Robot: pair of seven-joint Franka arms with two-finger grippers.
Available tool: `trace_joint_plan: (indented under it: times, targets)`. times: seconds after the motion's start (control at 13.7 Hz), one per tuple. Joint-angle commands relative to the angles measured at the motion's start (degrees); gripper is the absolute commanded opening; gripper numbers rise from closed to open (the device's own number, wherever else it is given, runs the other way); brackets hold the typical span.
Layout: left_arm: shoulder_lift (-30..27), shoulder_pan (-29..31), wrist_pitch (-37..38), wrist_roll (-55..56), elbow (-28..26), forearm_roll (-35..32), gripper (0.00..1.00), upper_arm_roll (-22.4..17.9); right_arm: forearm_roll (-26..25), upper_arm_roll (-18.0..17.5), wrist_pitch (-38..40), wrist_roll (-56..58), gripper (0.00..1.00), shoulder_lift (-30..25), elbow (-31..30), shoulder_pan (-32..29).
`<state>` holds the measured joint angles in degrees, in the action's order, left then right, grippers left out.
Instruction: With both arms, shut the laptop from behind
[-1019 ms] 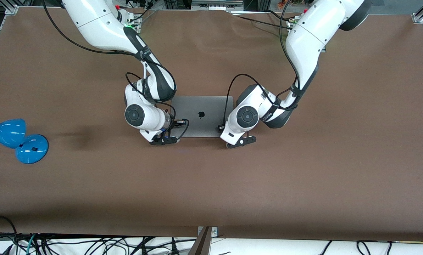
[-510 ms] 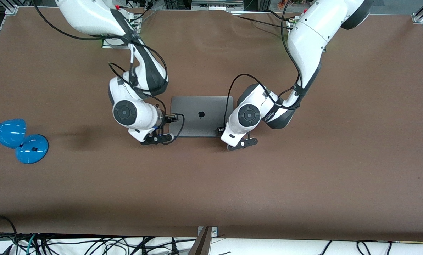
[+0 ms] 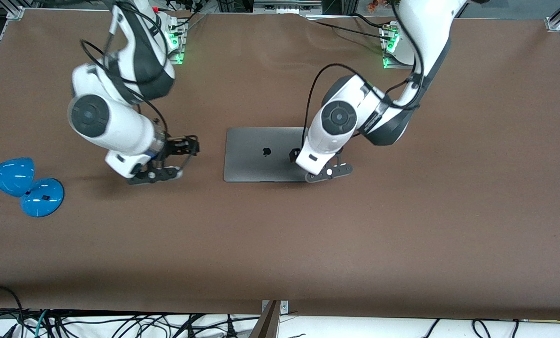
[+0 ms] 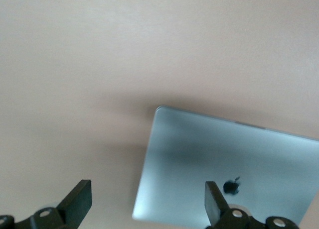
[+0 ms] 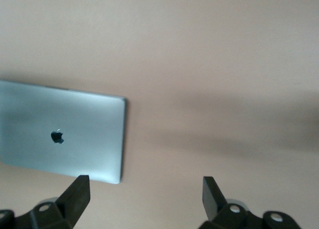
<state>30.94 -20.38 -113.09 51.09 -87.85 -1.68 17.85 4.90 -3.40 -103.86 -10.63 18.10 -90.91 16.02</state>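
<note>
The space-grey laptop (image 3: 261,154) lies closed and flat in the middle of the brown table, apple logo up. My left gripper (image 3: 330,172) is open and empty, raised over the laptop's edge at the left arm's end. In the left wrist view the lid (image 4: 224,164) shows partly between the open fingers (image 4: 79,199) of the left gripper (image 4: 147,196). My right gripper (image 3: 154,175) is open and empty, up over bare table toward the right arm's end, apart from the laptop. In the right wrist view the laptop (image 5: 65,134) lies off to one side of the right gripper (image 5: 144,189).
A blue desk lamp (image 3: 26,185) lies at the table's edge at the right arm's end. Black cables trail from both arms. The brown table (image 3: 280,244) stretches nearer to the front camera.
Both grippers have lifted off the closed laptop. The right arm has swung well away toward its end of the table. The left arm has risen and drawn back slightly.
</note>
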Motion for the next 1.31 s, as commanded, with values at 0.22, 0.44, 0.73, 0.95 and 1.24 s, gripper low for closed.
trace_joint_plan:
  times: [0.22, 0.44, 0.73, 0.95, 1.24]
  targets:
    - [-14.31, 4.02, 7.97, -8.27, -7.50, -1.66, 1.00, 0.43, -1.21, 1.81, 6.11, 0.70, 1.00, -7.46, 0.73, -6.61]
    - [-21.25, 6.75, 10.51, -14.07, -11.90, -0.87, 1.00, 0.52, -1.21, 6.46, 7.00, 3.14, 1.00, -8.95, 0.83, -6.87]
    - [-28.99, 10.61, 12.37, -21.27, -17.96, 0.71, 1.00, 0.52, -3.31, 8.85, 8.84, 6.76, 1.00, -10.27, 1.09, -6.88]
    - [-34.53, 15.79, 12.63, -29.44, -21.91, 2.73, 1.00, 0.43, -5.08, 8.94, 10.16, 7.29, 1.00, -11.67, 1.09, -6.88]
    - [-37.53, 21.16, 15.79, -37.27, -22.19, 2.91, 1.00, 0.17, -5.25, 8.94, 13.40, 7.20, 1.00, -13.78, 0.83, -7.05]
